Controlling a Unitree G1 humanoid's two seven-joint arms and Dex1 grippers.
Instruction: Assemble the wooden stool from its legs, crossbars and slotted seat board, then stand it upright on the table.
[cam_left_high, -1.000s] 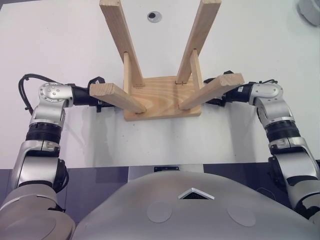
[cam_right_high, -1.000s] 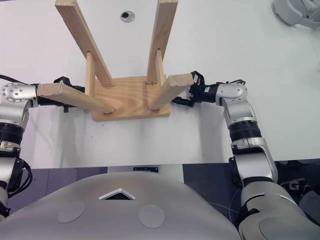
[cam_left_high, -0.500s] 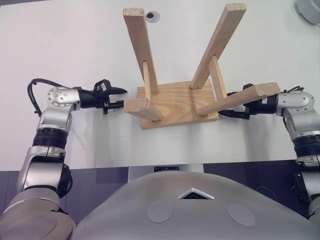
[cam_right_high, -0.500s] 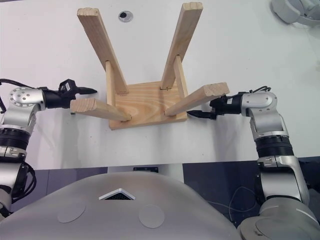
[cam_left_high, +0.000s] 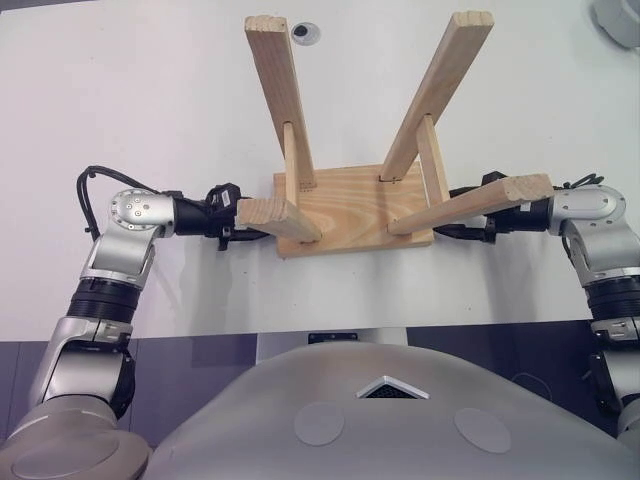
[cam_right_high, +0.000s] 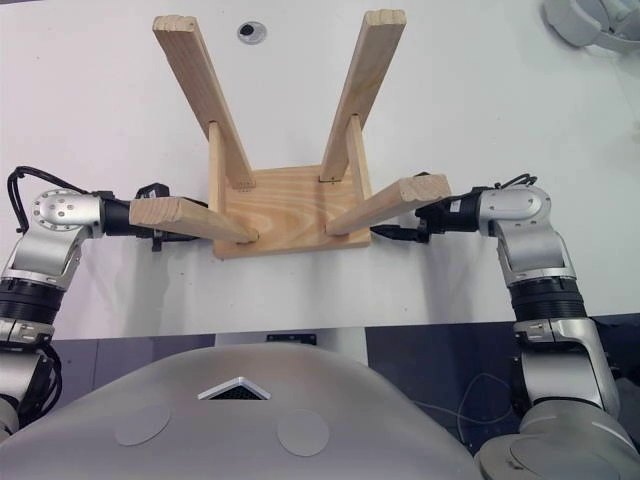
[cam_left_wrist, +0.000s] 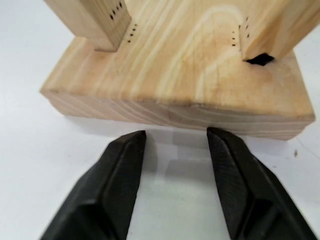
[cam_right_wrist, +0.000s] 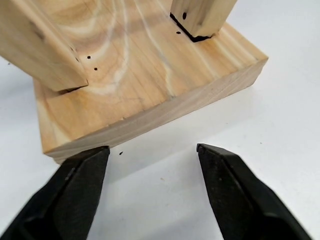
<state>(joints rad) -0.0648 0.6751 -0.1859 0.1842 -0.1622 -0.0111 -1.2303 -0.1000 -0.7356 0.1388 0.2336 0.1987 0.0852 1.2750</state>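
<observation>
Left wrist view, left tool (cam_left_wrist: 176, 134) spread, beside seat board (cam_left_wrist: 175, 85) edge

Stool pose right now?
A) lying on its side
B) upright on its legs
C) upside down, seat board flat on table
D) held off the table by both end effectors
C: the seat board lies flat on the table with the legs pointing up. The left end effector and right end effector are open at its edges, gripping nothing.
</observation>
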